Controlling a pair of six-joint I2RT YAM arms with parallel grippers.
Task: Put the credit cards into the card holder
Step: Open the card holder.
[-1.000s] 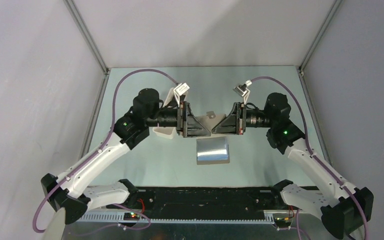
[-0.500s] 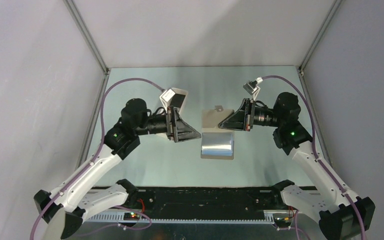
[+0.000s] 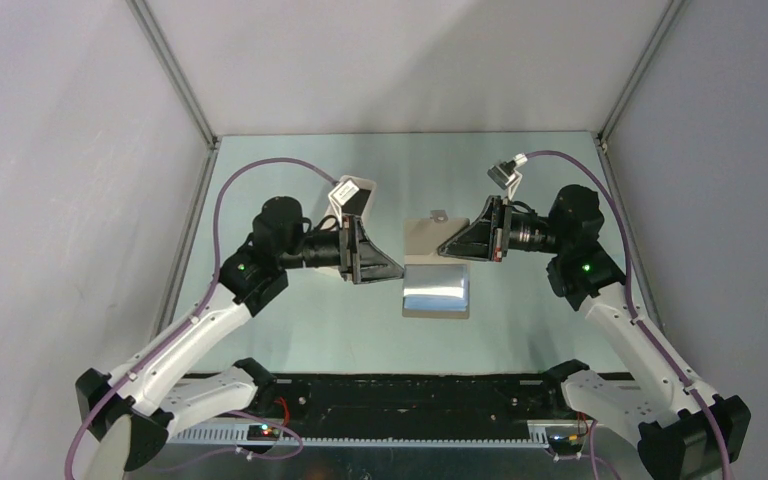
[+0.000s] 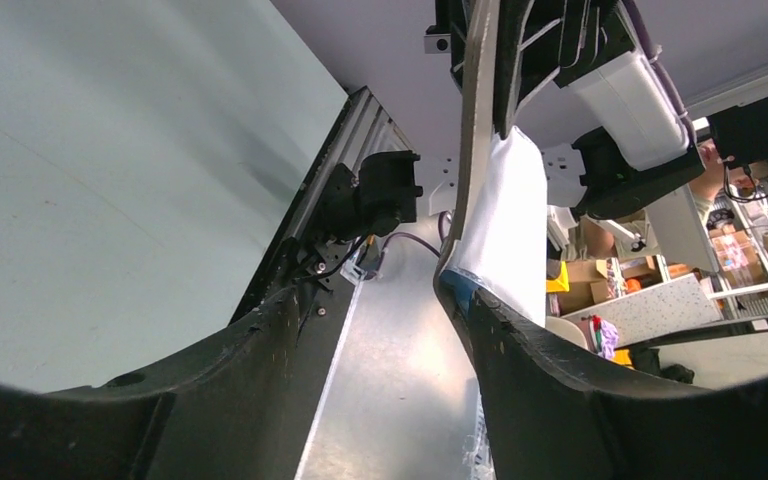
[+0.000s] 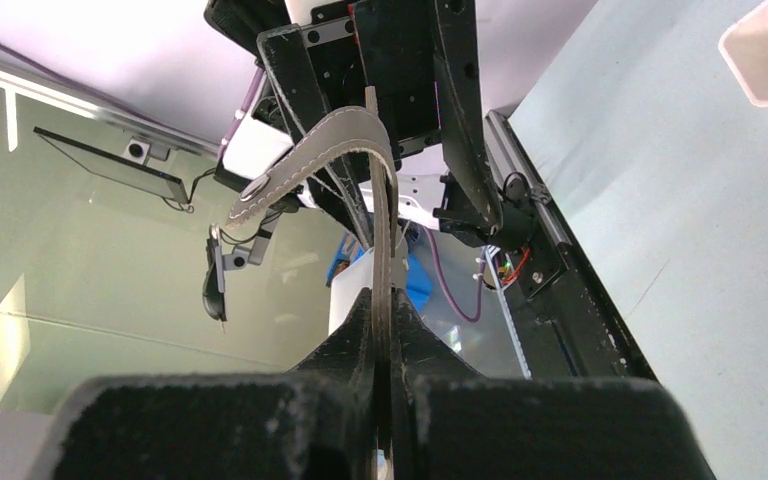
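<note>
Here, the right gripper pinches the hanging open card holder; the left gripper, just left of it, has its fingers apart.

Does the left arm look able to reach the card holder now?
Probably yes: the left gripper, jaws open, sits beside the card holder with nothing between; the right gripper pinches its far flap.
</note>
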